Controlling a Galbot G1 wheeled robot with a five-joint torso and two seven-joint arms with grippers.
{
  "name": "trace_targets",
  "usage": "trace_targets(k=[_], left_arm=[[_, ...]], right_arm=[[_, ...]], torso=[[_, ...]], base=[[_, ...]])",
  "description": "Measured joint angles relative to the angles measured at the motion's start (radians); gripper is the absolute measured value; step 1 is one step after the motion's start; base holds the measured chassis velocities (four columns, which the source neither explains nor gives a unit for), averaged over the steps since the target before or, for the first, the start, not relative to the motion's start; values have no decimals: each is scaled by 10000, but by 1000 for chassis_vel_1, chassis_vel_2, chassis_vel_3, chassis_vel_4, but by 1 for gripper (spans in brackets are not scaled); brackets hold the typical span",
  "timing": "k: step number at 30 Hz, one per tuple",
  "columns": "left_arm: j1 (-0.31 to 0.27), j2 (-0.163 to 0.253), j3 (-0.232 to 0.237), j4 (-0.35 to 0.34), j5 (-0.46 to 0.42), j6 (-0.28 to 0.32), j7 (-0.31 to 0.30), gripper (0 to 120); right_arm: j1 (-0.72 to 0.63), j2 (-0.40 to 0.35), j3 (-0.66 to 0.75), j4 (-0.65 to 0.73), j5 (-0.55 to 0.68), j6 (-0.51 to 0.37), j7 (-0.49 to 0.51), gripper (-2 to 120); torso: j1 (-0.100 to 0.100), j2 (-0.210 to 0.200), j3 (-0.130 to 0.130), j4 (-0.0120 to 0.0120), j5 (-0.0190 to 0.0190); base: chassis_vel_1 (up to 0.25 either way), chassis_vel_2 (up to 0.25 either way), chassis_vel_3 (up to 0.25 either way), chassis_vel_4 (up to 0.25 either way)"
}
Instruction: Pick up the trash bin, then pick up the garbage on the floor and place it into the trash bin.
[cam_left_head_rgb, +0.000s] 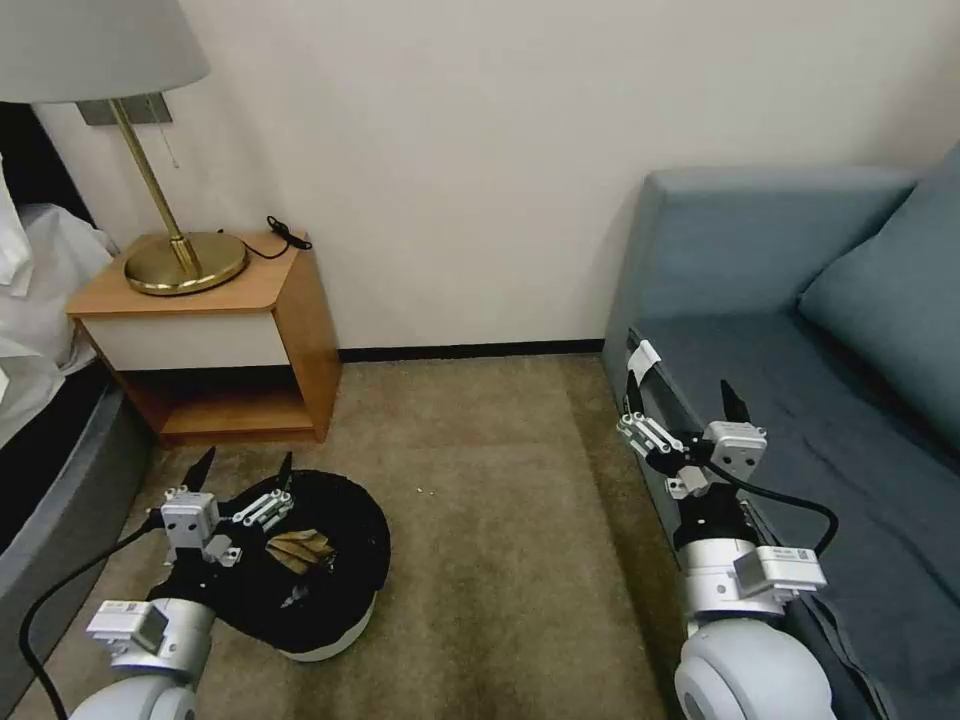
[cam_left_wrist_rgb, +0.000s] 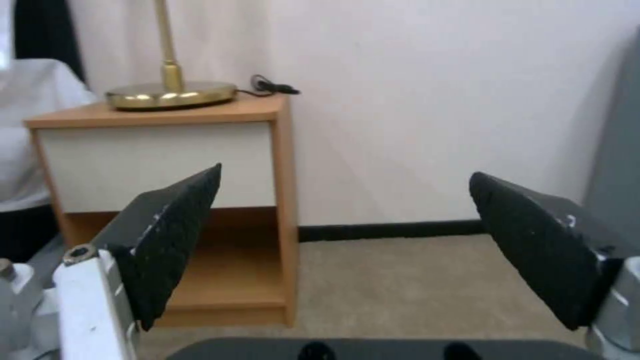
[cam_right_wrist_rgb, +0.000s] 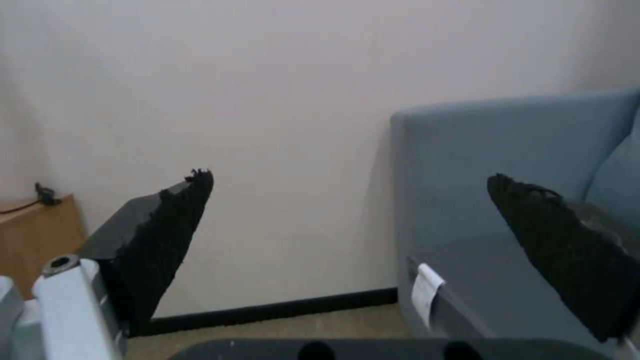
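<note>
on carpet (cam_left_head_rgb: 500, 560), trash bin (cam_left_head_rgb: 330, 640) holds a brown-gold snack wrapper (cam_left_head_rgb: 300, 548); left hand (cam_left_head_rgb: 245, 472) and right hand (cam_left_head_rgb: 685, 400) both released.

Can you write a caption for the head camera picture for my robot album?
Left gripper open above the trash bin beside the nightstand; right gripper open by the sofa.
</note>
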Motion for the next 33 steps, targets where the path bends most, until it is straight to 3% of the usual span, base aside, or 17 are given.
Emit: trace_targets(k=[33], left_arm=[[15,-5,-13,-25,-28,14,-109,100]], right_arm=[[65,-25,-64,-40,82,9,-25,100]], torso=[[1,-2,1,-1,-1]], base=[[3,-3,-4,4]])
